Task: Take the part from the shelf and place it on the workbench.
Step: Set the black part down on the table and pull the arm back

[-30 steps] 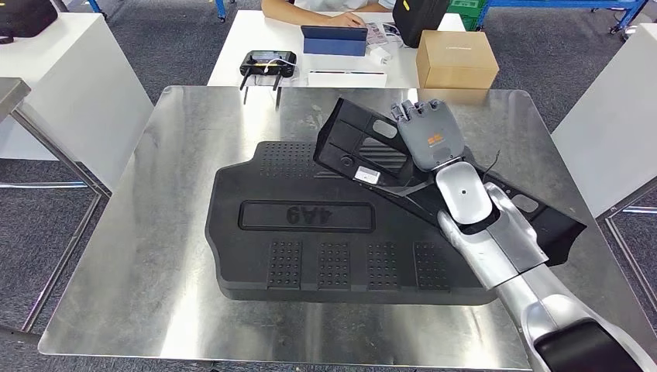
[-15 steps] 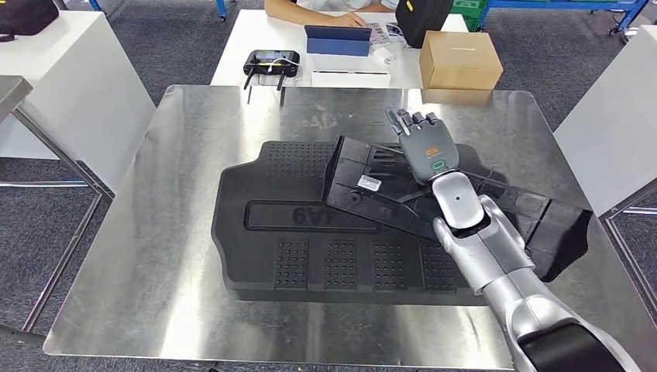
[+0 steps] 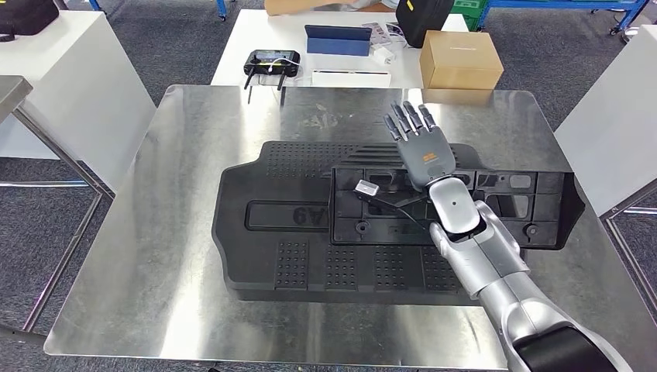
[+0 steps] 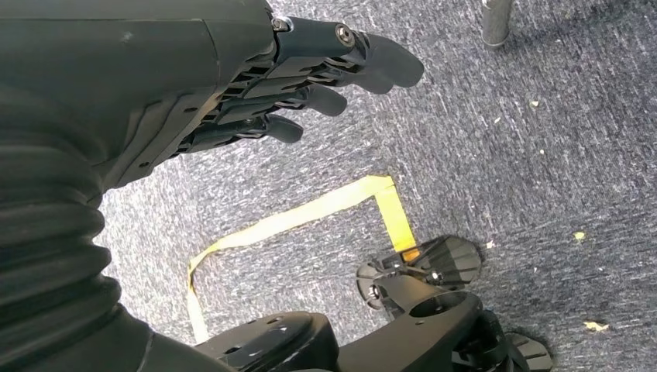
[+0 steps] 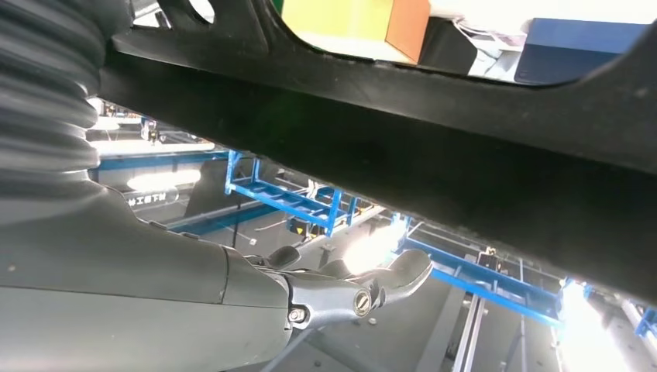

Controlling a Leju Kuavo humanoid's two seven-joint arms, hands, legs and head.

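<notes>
Right hand [image 3: 422,147] stretched flat over the steel worktop [image 3: 147,256], fingers [image 3: 404,120] spread and straight, holding nothing. Directly beneath palm and forearm, the black part [image 3: 511,205], tilted up on edge over the right end of a large black moulded panel [image 3: 271,256], overhanging it toward the worktop's right edge. Whether the palm touches the part: cannot tell. Just beside the wrist, toward the robot's left, a small white label [image 3: 366,187] on the part. Beyond the fingertips, bare steel, then a white table [image 3: 232,54] carrying a cardboard box [image 3: 457,58], a black case [image 3: 422,17], a blue tablet [image 3: 335,39], a flat white box [image 3: 350,78] and a black controller [image 3: 268,61]. Far off to the left of the hand, another white table [image 3: 70,85]; to the right, a white surface's corner [image 3: 612,139]. Left hand [image 4: 256,93] hanging over grey carpet [image 4: 503,139], fingers loosely extended, nothing held, a strip of yellow tape [image 4: 310,213] on the floor below.
</notes>
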